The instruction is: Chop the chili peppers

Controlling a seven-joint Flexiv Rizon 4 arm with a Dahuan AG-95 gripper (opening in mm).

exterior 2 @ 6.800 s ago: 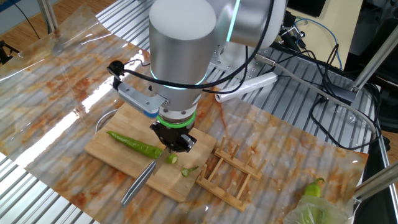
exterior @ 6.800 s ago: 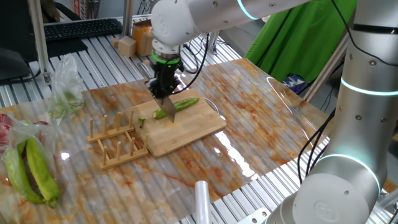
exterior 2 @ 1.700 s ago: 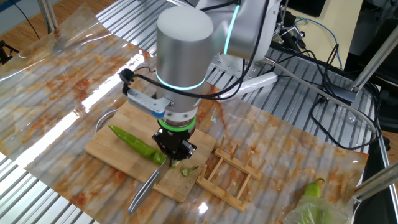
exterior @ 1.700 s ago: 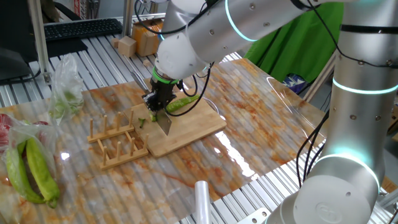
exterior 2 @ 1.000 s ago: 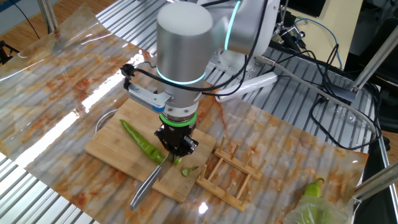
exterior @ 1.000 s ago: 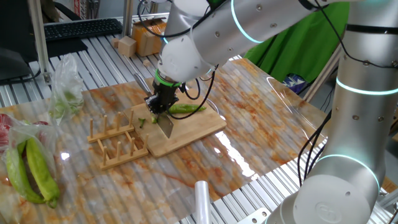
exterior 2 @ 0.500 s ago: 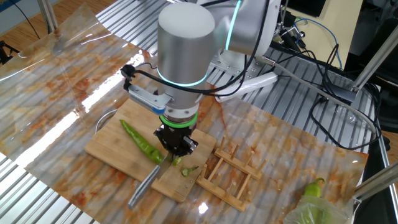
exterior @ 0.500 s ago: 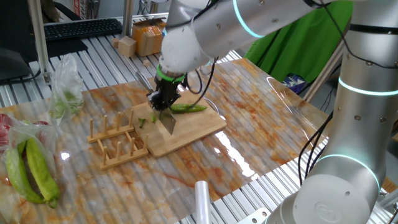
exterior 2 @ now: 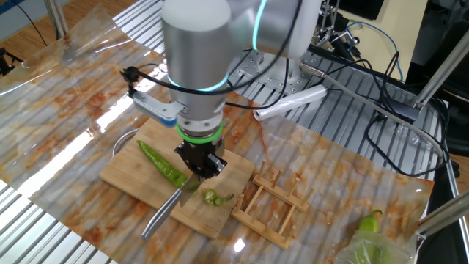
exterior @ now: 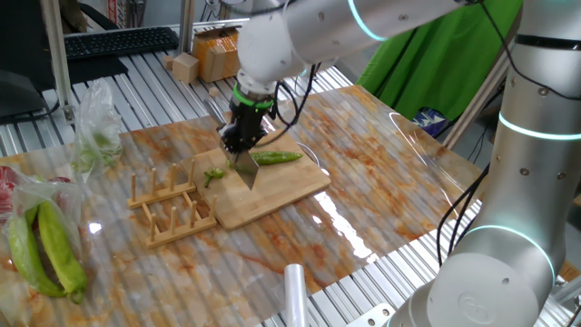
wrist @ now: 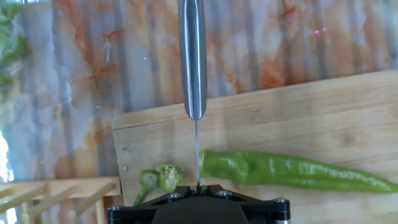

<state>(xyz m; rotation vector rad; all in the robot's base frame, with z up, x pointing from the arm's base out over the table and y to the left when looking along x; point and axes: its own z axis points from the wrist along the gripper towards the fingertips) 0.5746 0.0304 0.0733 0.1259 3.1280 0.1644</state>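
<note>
My end effector (exterior 2: 196, 167) is clamped shut on a knife (wrist: 193, 56), blade pointing down between a small cut stem piece (wrist: 159, 178) and the long green chili (wrist: 292, 171). Both lie on the cutting board (exterior: 290, 186). One slice is done; most of the chili remains. A wooden rack (exterior 2: 271, 205) sits just beside the board; the desk (exterior: 381, 173) beyond is open.

one long green chili (wrist: 292, 171) on one wooden cutting board (exterior: 290, 184), plus two small cut pieces (wrist: 159, 178) beside it. one knife (exterior 2: 167, 210). one wooden rack (exterior: 168, 207). two big yellow-green peppers (exterior: 45, 250) in one clear bag. one further pepper (exterior 2: 368, 220) at the tabletop's far edge.
</note>
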